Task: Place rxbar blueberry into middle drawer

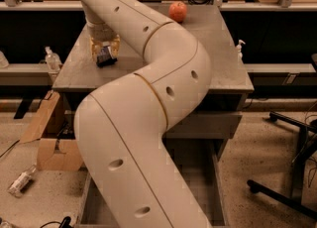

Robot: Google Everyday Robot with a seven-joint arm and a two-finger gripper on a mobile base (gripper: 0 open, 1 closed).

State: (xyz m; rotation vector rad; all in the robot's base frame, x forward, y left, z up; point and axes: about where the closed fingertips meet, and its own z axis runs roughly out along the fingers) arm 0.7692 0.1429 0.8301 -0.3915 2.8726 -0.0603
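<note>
My gripper (pixel 105 52) hangs over the left part of the grey cabinet top (pixel 218 58), fingers pointing down. It is shut on the rxbar blueberry (pixel 106 57), a small dark bar held between the yellowish fingers (pixel 94 47) just above the surface. The middle drawer (pixel 197 168) stands pulled open at the bottom of the view. My white arm hides most of it; only part of its grey floor and right side wall (pixel 218 188) shows.
A red apple (pixel 178 11) sits at the back of the cabinet top. A small bottle (pixel 52 59) stands on the ledge at left, a spray bottle (pixel 239 48) at right. A cardboard box (pixel 53 148) and a fallen bottle (pixel 20 181) lie on the floor at left; a chair base (pixel 285 172) stands at right.
</note>
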